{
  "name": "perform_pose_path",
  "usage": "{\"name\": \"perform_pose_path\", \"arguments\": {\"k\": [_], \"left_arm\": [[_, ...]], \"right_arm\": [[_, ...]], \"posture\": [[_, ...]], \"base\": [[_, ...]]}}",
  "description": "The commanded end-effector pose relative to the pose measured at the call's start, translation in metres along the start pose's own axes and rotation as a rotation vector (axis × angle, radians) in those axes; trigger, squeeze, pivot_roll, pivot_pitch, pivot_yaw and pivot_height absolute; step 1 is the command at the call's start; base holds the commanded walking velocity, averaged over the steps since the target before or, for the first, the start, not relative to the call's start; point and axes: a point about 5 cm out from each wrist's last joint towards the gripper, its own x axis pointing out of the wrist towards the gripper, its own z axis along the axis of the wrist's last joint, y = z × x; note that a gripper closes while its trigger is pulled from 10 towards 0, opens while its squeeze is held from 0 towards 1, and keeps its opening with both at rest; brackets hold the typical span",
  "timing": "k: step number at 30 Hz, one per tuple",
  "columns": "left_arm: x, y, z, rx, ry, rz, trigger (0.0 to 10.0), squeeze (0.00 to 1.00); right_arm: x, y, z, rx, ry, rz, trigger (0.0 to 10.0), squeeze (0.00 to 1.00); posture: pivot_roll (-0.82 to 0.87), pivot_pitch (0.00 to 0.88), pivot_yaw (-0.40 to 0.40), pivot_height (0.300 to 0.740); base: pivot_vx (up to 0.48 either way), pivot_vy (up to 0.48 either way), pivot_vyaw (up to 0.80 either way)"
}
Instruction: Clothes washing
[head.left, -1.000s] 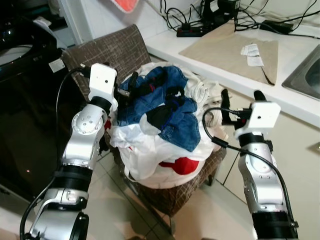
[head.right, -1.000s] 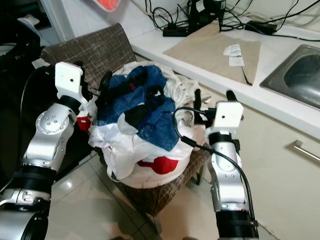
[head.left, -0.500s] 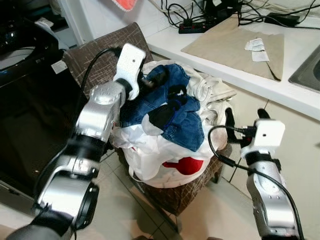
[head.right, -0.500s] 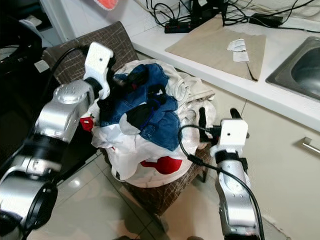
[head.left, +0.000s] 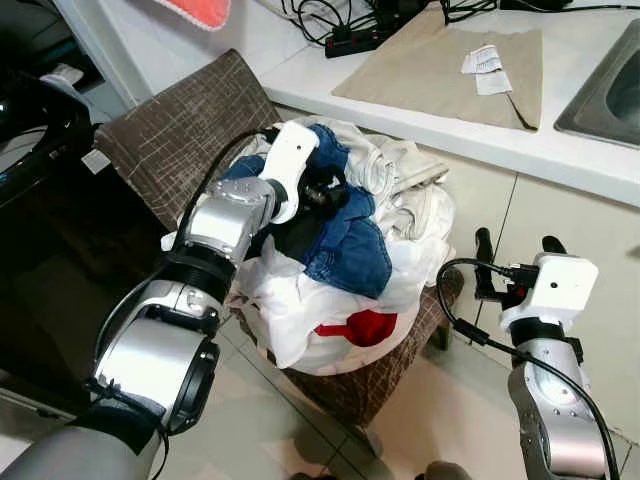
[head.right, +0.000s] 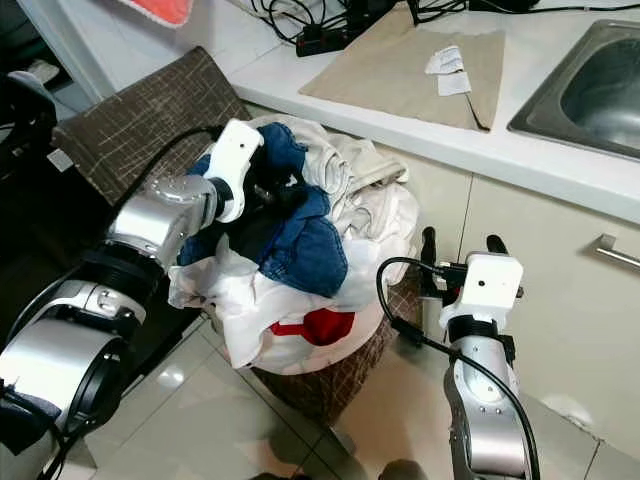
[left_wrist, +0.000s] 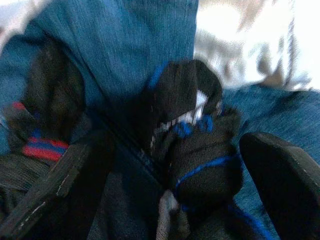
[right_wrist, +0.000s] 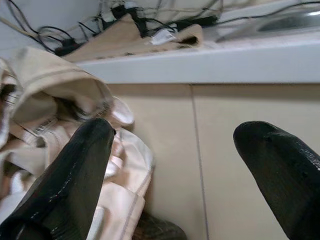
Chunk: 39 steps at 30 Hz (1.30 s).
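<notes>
A brown upholstered chair is heaped with clothes: blue jeans (head.left: 352, 248) on top, white garments (head.left: 300, 300), cream ones (head.left: 405, 170) and something red (head.left: 355, 328). My left gripper (head.left: 325, 192) reaches into the top of the pile. In the left wrist view it (left_wrist: 172, 150) is open, its fingers (left_wrist: 55, 190) on either side of a black sock with blue trim (left_wrist: 195, 130) lying on the jeans. A second dark sock with a red stripe (left_wrist: 42, 145) lies beside it. My right gripper (head.left: 517, 245) hovers open to the right of the chair, holding nothing.
A white counter behind the chair carries a beige mat (head.left: 440, 60), a power strip with cables (head.left: 350, 40) and a steel sink (head.left: 610, 90). Cabinet fronts with a handle (head.right: 618, 252) stand on the right. A dark appliance (head.left: 40, 250) is on the left. The chair's brown backrest (head.left: 180, 120) stands behind the pile.
My left arm has stretched further over the pile and its gripper has sunk among the jeans around the black sock. The right gripper has drawn back from the chair. The camera shifted.
</notes>
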Motion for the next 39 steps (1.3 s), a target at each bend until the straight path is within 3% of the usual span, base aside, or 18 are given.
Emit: {"name": "perform_pose_path", "arguments": {"k": [1, 10, 11, 14, 18, 19, 21, 25, 27, 34, 35, 39], "left_arm": [[-0.002, 0.008, -0.002, 0.0, 0.019, 0.031, 10.0, 0.0], [0.004, 0.0, -0.026, -0.078, 0.096, -0.015, 10.0, 0.0], [0.006, -0.006, -0.033, -0.132, 0.122, -0.038, 10.0, 0.0], [0.008, -0.011, -0.037, -0.19, 0.142, -0.063, 10.0, 0.0], [0.009, -0.014, -0.045, -0.137, 0.162, -0.054, 10.0, 0.0], [0.01, -0.015, -0.047, -0.098, 0.159, -0.044, 0.0, 0.0], [0.011, -0.015, -0.048, -0.07, 0.156, -0.038, 0.0, 0.0], [0.012, -0.013, -0.045, 0.142, 0.082, 0.015, 0.0, 0.0], [0.012, -0.015, -0.046, 0.154, 0.06, 0.009, 0.0, 0.0], [0.014, -0.02, -0.059, 0.029, 0.086, -0.002, 0.0, 0.0], [0.014, -0.022, -0.065, -0.046, 0.103, -0.01, 0.0, 0.0], [0.013, -0.023, -0.076, -0.143, 0.126, -0.004, 0.0, 0.0]], "right_arm": [[-0.001, 0.004, 0.002, 0.015, 0.001, 0.001, 10.0, 0.0], [-0.001, 0.006, 0.003, 0.015, 0.006, -0.002, 10.0, 0.0], [0.0, 0.008, 0.002, 0.017, 0.01, 0.003, 10.0, 0.0], [0.0, 0.01, 0.001, 0.019, 0.014, 0.011, 10.0, 0.0], [0.001, 0.012, 0.001, 0.02, 0.016, 0.013, 10.0, 0.0], [0.002, 0.013, 0.001, 0.022, 0.015, 0.015, 10.0, 0.0], [0.002, 0.013, 0.002, 0.023, 0.014, 0.016, 10.0, 0.0], [0.005, 0.016, 0.004, 0.028, 0.007, 0.023, 10.0, 0.0], [0.006, 0.017, 0.004, 0.035, 0.008, 0.016, 10.0, 0.0], [0.006, 0.02, 0.003, 0.048, 0.014, 0.015, 10.0, 0.0], [0.006, 0.023, 0.002, 0.049, 0.021, 0.026, 10.0, 0.0], [0.006, 0.022, 0.001, 0.048, 0.029, 0.03, 10.0, 0.0]], "posture": [[-0.41, 0.059, 0.274, 0.74], [-0.41, 0.074, 0.273, 0.74], [-0.41, 0.076, 0.272, 0.74], [-0.4, 0.079, 0.271, 0.74], [-0.4, 0.08, 0.271, 0.74], [-0.4, 0.082, 0.269, 0.74], [-0.4, 0.082, 0.269, 0.74], [-0.4, 0.075, 0.267, 0.74], [-0.41, 0.071, 0.268, 0.74], [-0.41, 0.06, 0.267, 0.74], [-0.42, 0.059, 0.265, 0.74], [-0.42, 0.056, 0.256, 0.74]], "base": [[0.0, 0.0, 0.0], [0.0, 0.0, 0.0], [0.0, 0.0, 0.0], [0.0, 0.0, 0.0], [0.0, 0.0, 0.0], [0.0, 0.0, 0.0], [0.0, 0.0, 0.0], [0.0, 0.0, 0.0], [0.0, 0.0, 0.0], [0.0, 0.0, 0.0], [0.0, 0.0, 0.0], [0.0, 0.0, 0.0]]}}
